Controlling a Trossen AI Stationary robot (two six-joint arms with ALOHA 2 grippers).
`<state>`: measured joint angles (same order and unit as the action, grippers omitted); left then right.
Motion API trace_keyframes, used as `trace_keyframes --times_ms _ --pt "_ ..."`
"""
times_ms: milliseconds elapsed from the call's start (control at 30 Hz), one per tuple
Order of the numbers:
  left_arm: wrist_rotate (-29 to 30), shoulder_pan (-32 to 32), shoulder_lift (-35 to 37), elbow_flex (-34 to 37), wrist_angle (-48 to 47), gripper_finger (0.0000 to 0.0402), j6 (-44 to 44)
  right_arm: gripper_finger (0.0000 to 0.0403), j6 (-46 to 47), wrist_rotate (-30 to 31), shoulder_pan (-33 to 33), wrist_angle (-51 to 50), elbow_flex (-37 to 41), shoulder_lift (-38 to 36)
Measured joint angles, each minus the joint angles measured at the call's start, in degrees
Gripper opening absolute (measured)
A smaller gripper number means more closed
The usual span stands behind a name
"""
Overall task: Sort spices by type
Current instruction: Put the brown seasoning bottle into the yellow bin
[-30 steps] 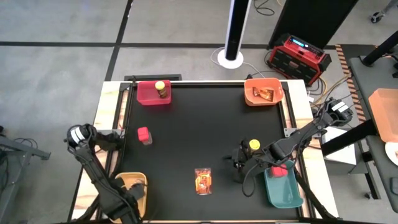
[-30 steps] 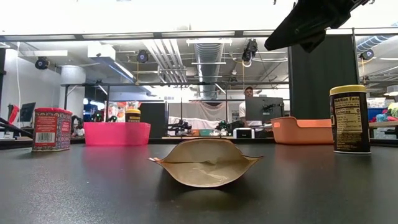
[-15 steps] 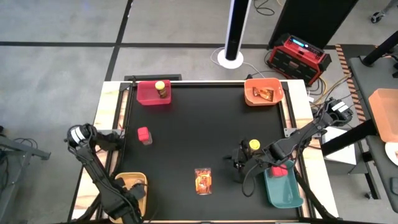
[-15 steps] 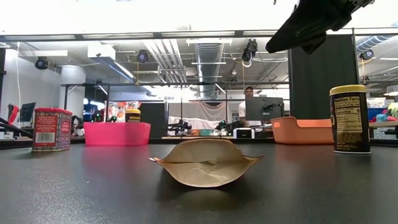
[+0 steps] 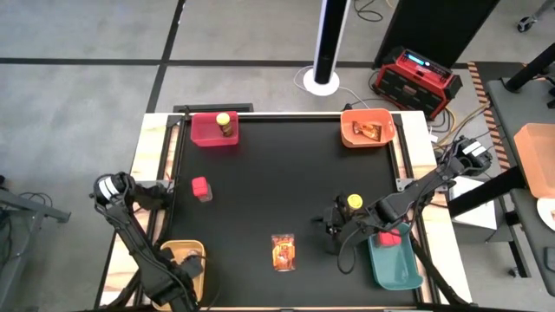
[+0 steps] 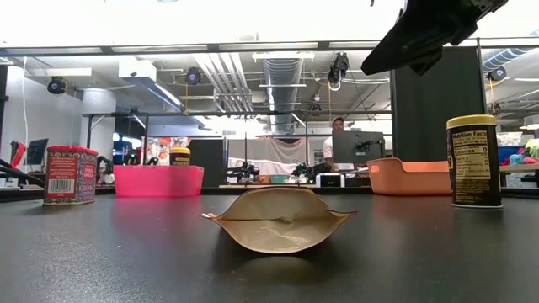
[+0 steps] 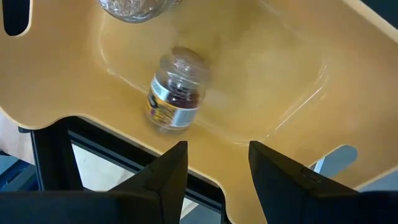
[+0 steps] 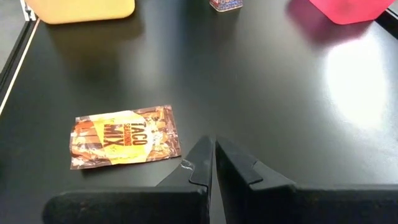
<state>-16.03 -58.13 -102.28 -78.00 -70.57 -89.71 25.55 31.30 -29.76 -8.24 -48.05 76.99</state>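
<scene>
Room: a big workshop with pipes on the ceiling; only the low view shows a person (image 6: 337,128) far back at a screen.
Table: a black top (image 5: 277,186) with pale wood edges and a bin near each corner.
Red bin (image 5: 208,132): at a far corner, with a yellow-lidded jar (image 5: 225,124) standing inside.
Orange bin (image 5: 367,130): at the other far corner, with a flat packet (image 5: 368,132) in it.
Yellow bin (image 7: 261,74): at the near left corner. Only the left wrist view shows inside it: a tiny round jar (image 7: 175,92) lies on its side, and another small jar (image 7: 134,7) is at the edge.
Teal bin (image 5: 395,260): at the near right corner, with a red container (image 5: 388,237) in it.
Loose things: a red tin (image 5: 200,187) on the left side, a taco seasoning packet (image 8: 124,137) near the front middle, and a second yellow-lidded jar (image 5: 354,202) to the right.
Left gripper (image 7: 214,165): over the yellow bin's rim, fingers apart, holding nothing.
Right gripper (image 8: 214,163): high over the table near the taco packet, fingers pressed together, empty.
</scene>
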Motion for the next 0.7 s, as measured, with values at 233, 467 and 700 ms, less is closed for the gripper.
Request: trace_keyframes --times_ms 233,467,700 --pt "7.4 -0.1 0.0 0.0 -0.4 0.016 0.1 0.0013 0.0 0.0 0.0 0.1 0.6 0.0" --pt "10.1 -0.7 0.1 2.3 -0.4 0.0203 5.0 0.0013 0.4 0.2 0.0 0.5 1.7 0.0" --pt "8.8 -2.6 0.1 8.4 2.1 0.0207 9.2 0.0013 1.4 0.2 0.0 0.8 3.0 0.0"
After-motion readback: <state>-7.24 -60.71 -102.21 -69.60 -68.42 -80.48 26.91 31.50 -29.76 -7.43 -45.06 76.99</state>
